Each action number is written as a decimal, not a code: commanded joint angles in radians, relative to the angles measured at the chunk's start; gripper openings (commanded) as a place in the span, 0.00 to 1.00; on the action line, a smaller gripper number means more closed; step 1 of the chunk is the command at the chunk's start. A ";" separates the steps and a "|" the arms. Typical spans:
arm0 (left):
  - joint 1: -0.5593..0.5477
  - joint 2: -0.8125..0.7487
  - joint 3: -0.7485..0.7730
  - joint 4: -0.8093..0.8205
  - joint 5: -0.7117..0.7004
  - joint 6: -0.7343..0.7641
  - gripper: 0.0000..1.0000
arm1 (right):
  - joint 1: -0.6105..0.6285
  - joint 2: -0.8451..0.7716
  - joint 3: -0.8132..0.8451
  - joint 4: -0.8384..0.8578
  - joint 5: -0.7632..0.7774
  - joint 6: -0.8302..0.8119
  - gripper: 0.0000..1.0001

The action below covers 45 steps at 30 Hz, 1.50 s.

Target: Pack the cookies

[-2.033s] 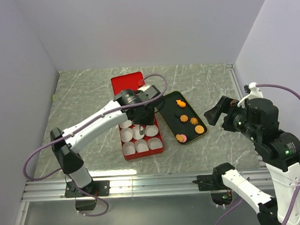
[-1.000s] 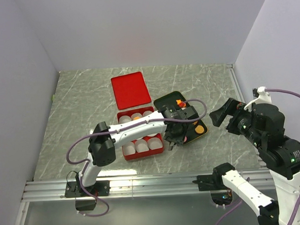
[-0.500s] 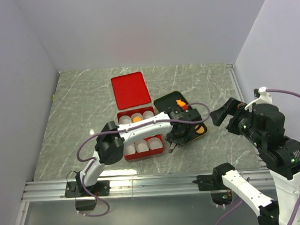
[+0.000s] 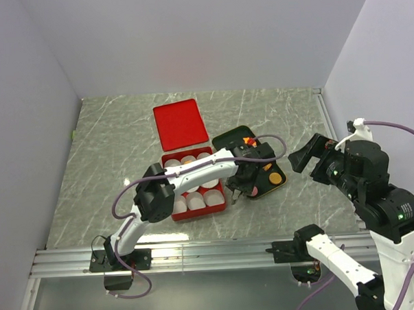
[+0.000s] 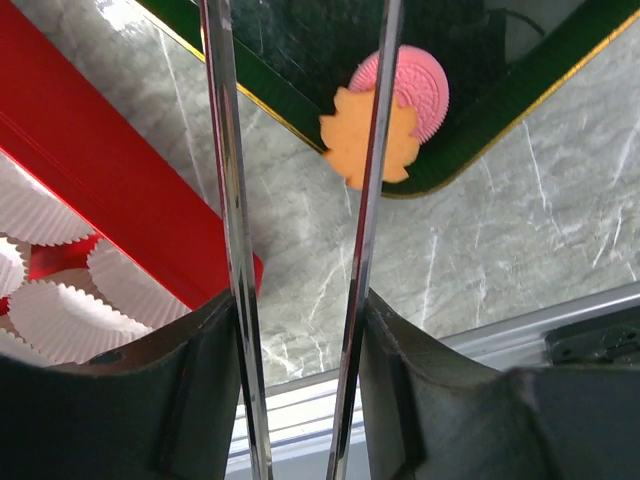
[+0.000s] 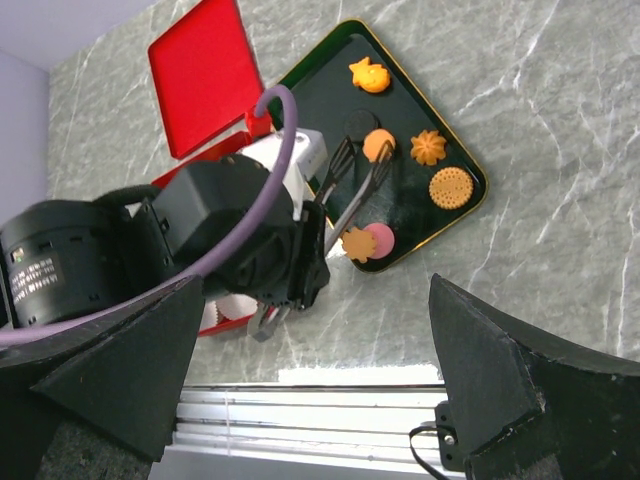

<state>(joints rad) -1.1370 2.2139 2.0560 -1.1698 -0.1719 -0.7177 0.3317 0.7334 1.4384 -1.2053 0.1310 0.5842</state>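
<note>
The cookies lie on a dark green tray (image 6: 470,165): a fish-shaped orange one (image 6: 368,75), a round orange one (image 6: 378,145), a flower-shaped one (image 6: 430,148), a round biscuit (image 6: 452,187), and a pink one (image 5: 412,82) partly under a scalloped orange one (image 5: 365,140). My left gripper (image 6: 300,278) carries long metal tongs and hangs over the tray (image 4: 227,139). It is open, with its tips on either side of the round orange cookie; whether they touch it is unclear. My right gripper (image 4: 304,155) hovers open to the right of the tray, holding nothing.
A red box (image 4: 196,212) lined with white paper cups (image 5: 55,320) sits just left of the tray. Its red lid (image 4: 179,123) lies flat behind it. A metal rail (image 4: 211,254) runs along the near table edge. White walls close in the sides and back.
Two seconds ago the left gripper was over the red box; it has swung right over the tray and come down lower. The right arm has barely shifted.
</note>
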 commanded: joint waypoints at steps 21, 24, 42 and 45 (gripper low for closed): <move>0.022 -0.009 0.032 0.041 0.023 0.018 0.34 | 0.007 0.001 -0.006 0.030 0.001 0.005 1.00; 0.028 -0.065 -0.008 0.029 0.003 0.009 0.32 | 0.007 0.001 -0.007 0.036 -0.007 0.009 1.00; 0.174 -0.709 -0.410 -0.146 -0.158 -0.141 0.35 | 0.007 0.086 -0.018 0.124 -0.097 0.008 1.00; 0.223 -0.833 -0.535 -0.139 -0.147 -0.158 0.35 | 0.007 0.104 -0.021 0.139 -0.120 0.009 1.00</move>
<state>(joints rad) -0.9428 1.4479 1.5990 -1.2896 -0.3012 -0.8288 0.3317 0.8219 1.4261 -1.1297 0.0391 0.5869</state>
